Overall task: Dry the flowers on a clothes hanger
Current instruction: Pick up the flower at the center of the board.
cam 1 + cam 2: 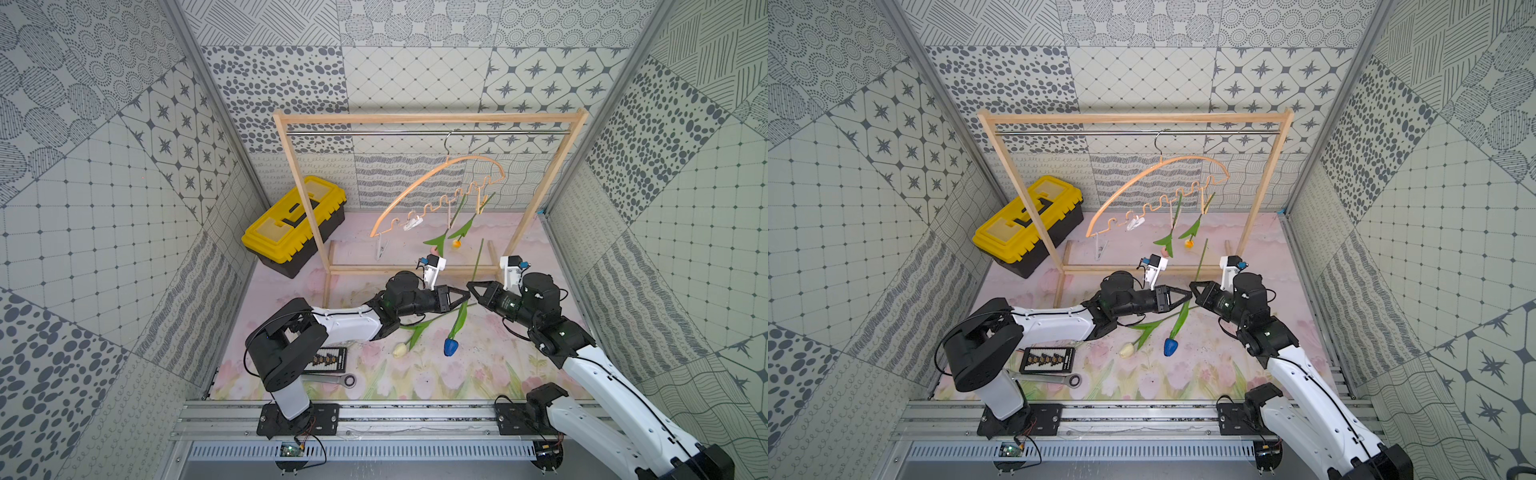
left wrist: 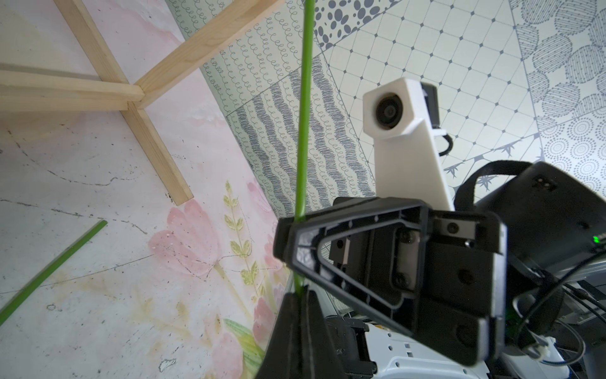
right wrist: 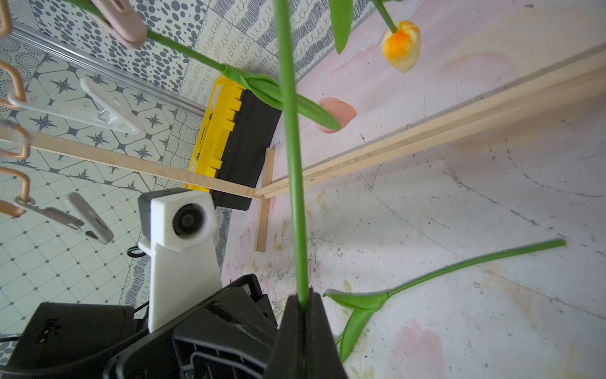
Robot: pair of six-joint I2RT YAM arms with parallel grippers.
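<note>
Where the two arms met under the clothes hanger (image 1: 453,159), the right gripper (image 3: 303,298) was clenched on the green stem of the blue tulip (image 1: 450,347). The left gripper (image 2: 300,295) looked pinched on the same stem just beyond it, on the side away from the hanger. From that double grip the stem ran steeply, its cut end pointing up at the hanger's wavy bar and its blue head hanging low by the mat (image 1: 519,365).

Straight above the grip, the pink tulip (image 1: 434,250) and the yellow tulip (image 1: 456,244) hung head-down from pins on the hanger's higher end. The cream tulip (image 1: 400,350) lay flat on the mat, farther from the hanger than the grippers. Two free clothespins (image 1: 413,225) dangled at the hanger's lower end, on the left arm's side. The next move probably turned on swinging the cut end across to them, with the left arm nearer.
</note>
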